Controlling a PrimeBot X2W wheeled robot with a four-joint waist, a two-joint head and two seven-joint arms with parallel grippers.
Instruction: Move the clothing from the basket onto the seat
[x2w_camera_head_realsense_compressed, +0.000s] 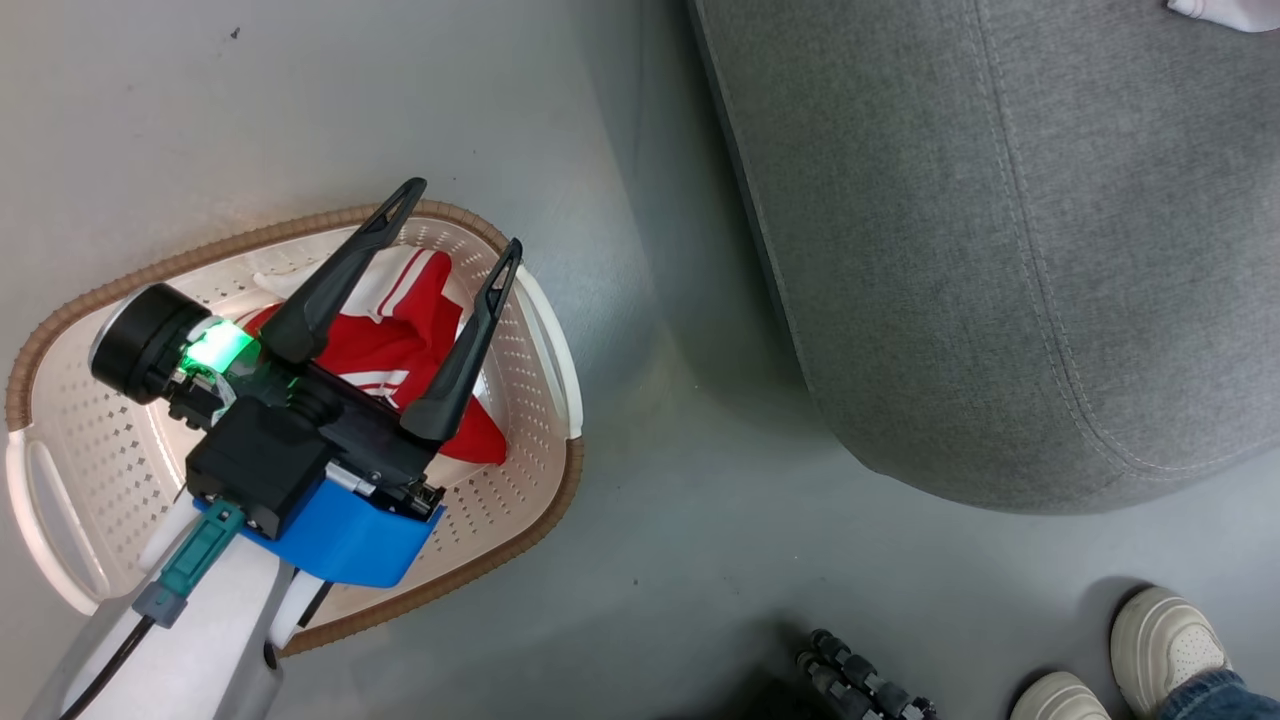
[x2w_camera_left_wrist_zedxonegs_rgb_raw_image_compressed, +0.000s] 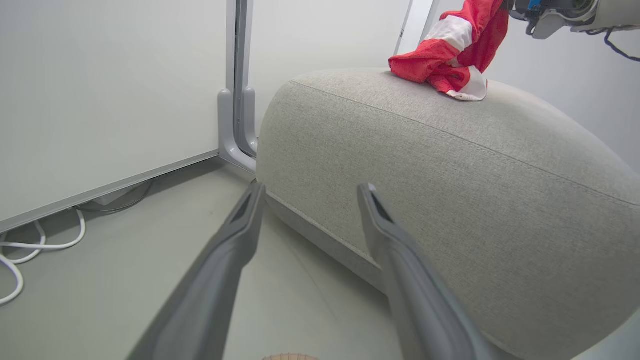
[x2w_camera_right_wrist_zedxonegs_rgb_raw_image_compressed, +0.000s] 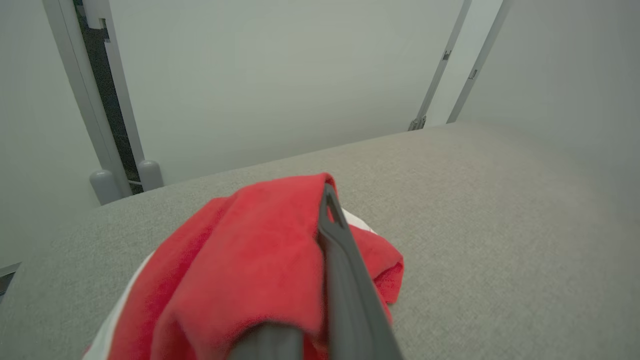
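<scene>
Basket (x2w_camera_head_realsense_compressed: 110, 450): near wall and floor hidden under the left gripper (x2w_camera_head_realsense_compressed: 463, 215) and arm (x2w_camera_head_realsense_compressed: 180, 640).
Jersey (x2w_camera_head_realsense_compressed: 385, 350): partly covered by the fingers (x2w_camera_head_realsense_compressed: 330, 285), outline unclear.
Sofa (x2w_camera_head_realsense_compressed: 950, 250): cut off by top and right edges.
Shoes (x2w_camera_head_realsense_compressed: 1165, 640): cut off by the bottom edge.
Right gripper (x2w_camera_right_wrist_zedxonegs_rgb_raw_image_compressed: 322, 200): one finger buried under the red garment (x2w_camera_right_wrist_zedxonegs_rgb_raw_image_compressed: 240, 270); near end blurred.

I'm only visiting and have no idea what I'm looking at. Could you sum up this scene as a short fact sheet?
left claw: open, hovering over the basket
basket: on the floor beside the sofa, holding a red-and-white garment
right claw: shut on a second garment, its lower end resting on the sofa top
person: pale shoes on the floor nearby
</scene>
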